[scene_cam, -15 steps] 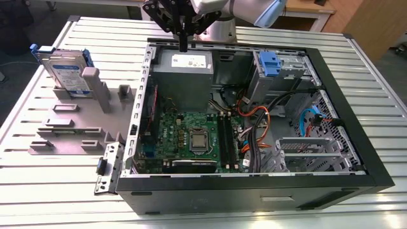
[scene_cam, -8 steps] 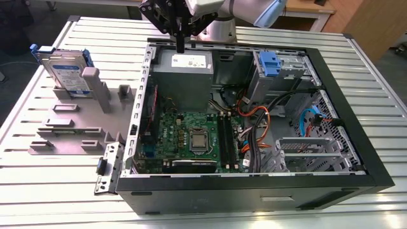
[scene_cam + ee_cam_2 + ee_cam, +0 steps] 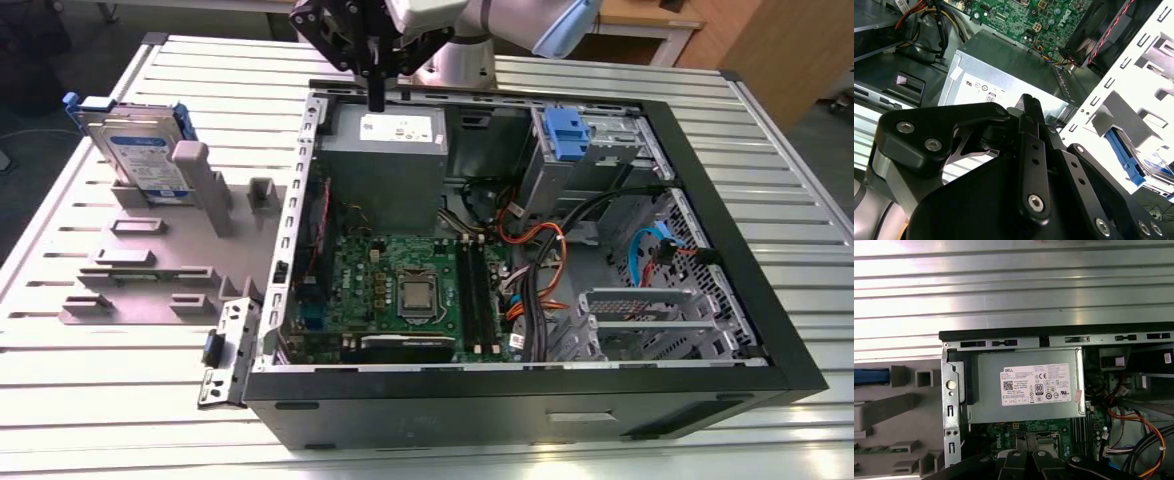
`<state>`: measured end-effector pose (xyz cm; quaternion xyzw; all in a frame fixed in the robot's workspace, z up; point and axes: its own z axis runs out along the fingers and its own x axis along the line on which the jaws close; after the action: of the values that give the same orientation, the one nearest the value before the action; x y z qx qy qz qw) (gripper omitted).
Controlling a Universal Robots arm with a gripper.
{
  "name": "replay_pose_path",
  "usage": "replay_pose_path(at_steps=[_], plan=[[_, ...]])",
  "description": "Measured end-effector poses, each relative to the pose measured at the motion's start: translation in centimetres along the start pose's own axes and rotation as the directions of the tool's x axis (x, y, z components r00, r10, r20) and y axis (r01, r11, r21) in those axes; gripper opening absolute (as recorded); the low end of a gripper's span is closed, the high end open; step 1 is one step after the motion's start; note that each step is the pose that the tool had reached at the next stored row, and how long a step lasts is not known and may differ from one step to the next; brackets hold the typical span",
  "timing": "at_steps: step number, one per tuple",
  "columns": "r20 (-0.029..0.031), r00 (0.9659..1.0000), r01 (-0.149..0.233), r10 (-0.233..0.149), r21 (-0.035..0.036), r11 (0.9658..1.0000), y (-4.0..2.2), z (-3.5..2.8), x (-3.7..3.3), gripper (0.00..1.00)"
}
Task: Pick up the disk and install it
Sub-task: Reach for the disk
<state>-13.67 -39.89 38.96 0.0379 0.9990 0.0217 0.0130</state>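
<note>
Open computer case point(image 3: 534, 385) lying on its side on a slatted metal table point(image 3: 120, 400), filling the middle of the table and reaching toward its edge on the exterior view's right. The gripper point(image 3: 376, 98) hangs over the case's far wall, directly above the grey power supply point(image 3: 387, 150), with its slim black fingers point(image 3: 1027, 106) pointing down and closed against each other, nothing caught between them. In the exterior view its tips sit just above the supply's labelled face without visibly touching it. The disk point(image 3: 140, 150) stands on edge, slightly tilted, in a slot of the grey holding fixture point(image 3: 160, 260). This fixture lies on the table beside the case's wall on the exterior view's left, and the disk occupies the fixture's far end, toward the table's far corner on that side and well apart from the gripper. Its white-and-blue label faces the camera, and its blue carrier shows along the upper edge. Inside the case, the green motherboard point(image 3: 400, 290) lies nearer the table's near edge than the power supply. A blue bracket point(image 3: 566, 135) sits in the metal drive cage at the case's far corner on the exterior view's right. Bundled orange, black and blue cables point(image 3: 534, 235) run between the cage and the motherboard.
</note>
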Motion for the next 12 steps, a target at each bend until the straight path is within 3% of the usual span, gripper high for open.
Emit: replay_pose_path(at_steps=[3,5,12], plan=[[0.0,1.0,0.0,0.0,0.0,1.0,-0.01,0.01,0.07,0.11],[0.0,1.0,0.0,0.0,0.0,1.0,-0.08,0.27,0.93,0.11],[0.0,1.0,0.0,0.0,0.0,1.0,-0.1,0.27,1.17,0.11]])
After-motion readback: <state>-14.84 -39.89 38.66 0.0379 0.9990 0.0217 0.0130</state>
